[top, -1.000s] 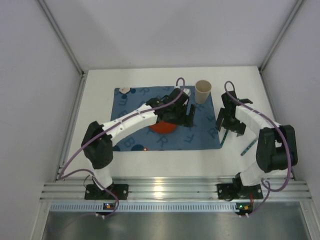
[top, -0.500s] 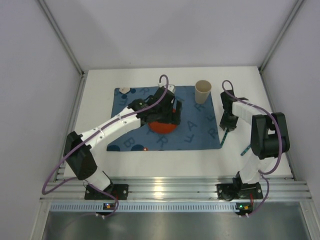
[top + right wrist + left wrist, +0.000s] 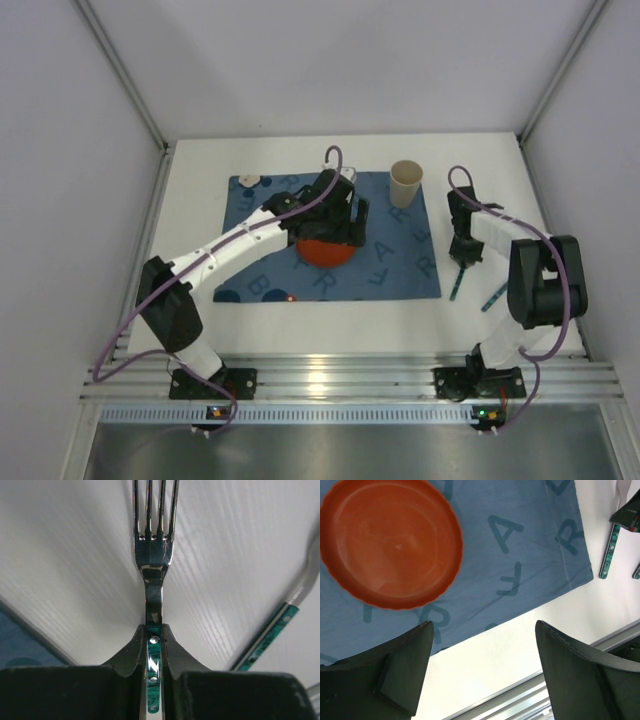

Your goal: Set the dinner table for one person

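Note:
A red plate [image 3: 325, 252] [image 3: 390, 542] lies on the blue letter-printed placemat [image 3: 260, 200] on the white dinner table [image 3: 190, 215]. My left gripper [image 3: 338, 230] [image 3: 482, 647] hovers open above the plate's near side with nothing between its fingers. Right of the mat, my right gripper [image 3: 462, 250] [image 3: 154, 635] is shut on the green handle of a fork [image 3: 154, 535] [image 3: 456, 286]. The fork's tines point away over the table. A beige cup [image 3: 406, 183] stands at the mat's far right corner.
A second green-handled utensil [image 3: 495, 297] [image 3: 277, 627] lies on the table just right of the fork. The ribbed aluminium rail [image 3: 330, 380] runs along the near edge. A small round pale object [image 3: 248, 180] sits at the mat's far left corner. White walls enclose the table.
The right gripper has closed from wide open onto the fork's handle. The left gripper has shifted left over the plate, still open.

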`<state>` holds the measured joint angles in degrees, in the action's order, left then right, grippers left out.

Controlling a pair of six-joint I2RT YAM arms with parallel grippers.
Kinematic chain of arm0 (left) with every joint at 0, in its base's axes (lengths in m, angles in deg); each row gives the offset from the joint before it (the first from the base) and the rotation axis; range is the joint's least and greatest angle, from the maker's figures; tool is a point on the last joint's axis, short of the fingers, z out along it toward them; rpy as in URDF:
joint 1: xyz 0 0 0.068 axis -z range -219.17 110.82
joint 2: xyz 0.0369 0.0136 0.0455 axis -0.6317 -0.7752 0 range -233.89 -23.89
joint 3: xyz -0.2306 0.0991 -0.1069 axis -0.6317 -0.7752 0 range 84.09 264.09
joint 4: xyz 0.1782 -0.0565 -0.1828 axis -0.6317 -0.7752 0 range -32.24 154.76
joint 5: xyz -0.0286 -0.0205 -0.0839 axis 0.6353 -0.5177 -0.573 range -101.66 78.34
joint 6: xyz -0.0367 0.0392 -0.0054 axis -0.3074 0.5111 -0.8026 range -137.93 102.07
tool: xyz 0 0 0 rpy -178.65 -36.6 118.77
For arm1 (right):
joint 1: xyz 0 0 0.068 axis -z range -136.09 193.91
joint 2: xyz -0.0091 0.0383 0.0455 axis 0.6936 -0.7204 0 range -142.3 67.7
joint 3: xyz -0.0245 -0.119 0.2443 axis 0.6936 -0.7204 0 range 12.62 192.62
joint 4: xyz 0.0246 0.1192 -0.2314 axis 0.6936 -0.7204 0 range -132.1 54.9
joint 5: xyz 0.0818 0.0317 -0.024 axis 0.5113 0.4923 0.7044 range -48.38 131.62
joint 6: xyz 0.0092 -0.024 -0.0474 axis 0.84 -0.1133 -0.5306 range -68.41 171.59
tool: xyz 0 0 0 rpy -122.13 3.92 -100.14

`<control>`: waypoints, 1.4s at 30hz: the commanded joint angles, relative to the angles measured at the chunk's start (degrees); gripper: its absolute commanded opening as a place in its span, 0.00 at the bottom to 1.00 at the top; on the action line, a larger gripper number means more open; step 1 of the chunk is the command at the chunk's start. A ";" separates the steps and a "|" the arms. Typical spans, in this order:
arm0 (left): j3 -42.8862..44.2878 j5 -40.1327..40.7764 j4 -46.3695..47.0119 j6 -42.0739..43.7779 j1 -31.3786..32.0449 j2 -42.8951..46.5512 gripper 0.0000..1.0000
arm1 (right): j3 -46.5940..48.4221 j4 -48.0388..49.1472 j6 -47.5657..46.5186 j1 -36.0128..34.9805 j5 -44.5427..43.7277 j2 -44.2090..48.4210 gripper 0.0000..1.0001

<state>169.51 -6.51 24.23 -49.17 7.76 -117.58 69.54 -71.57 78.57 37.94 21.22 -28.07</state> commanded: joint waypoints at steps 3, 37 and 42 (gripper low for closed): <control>5.79 -4.70 1.42 1.80 0.17 -4.04 0.87 | 6.43 -9.58 -2.81 1.23 -6.58 8.38 0.00; 22.50 -30.46 17.06 -3.91 7.03 -17.40 0.88 | 29.21 -26.37 2.28 -0.61 26.64 26.95 0.00; 25.49 -31.25 17.24 -4.79 7.20 -19.60 0.87 | 27.28 -25.93 3.60 -0.96 28.14 28.79 0.00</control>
<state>191.28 -36.39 36.95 -52.71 14.74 -136.59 96.95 -97.71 80.25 37.65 46.03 -2.10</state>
